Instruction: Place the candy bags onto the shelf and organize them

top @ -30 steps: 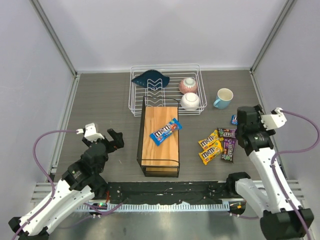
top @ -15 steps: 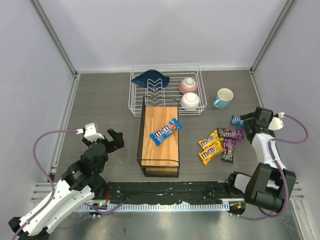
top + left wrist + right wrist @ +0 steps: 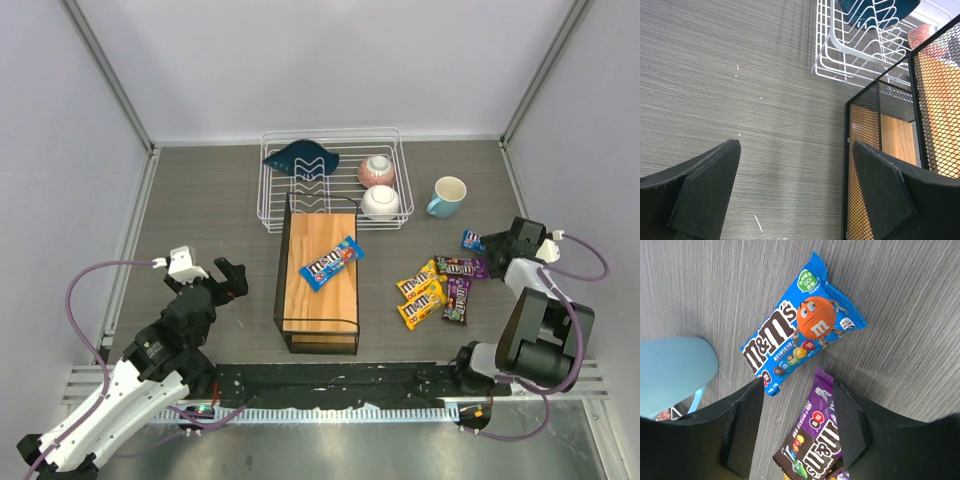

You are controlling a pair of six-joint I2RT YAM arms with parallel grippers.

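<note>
While the right jaws hang open low over the surface (image 3: 890, 300), the blue candy bag (image 3: 802, 322) lies flat just ahead of them beside the cup (image 3: 670, 375), its long side slanting across their gap, well apart from the shelf (image 3: 318, 300) and the wide left jaws.

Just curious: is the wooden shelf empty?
No: one blue candy bag lies flat on the shelf, on its top plank.

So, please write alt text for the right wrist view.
A blue glossy candy packet lies flat on the grey wood-grain table, just beyond the right gripper's open black jaws. A purple packet shows between the jaws, and a light blue mug is at the left edge.
</note>
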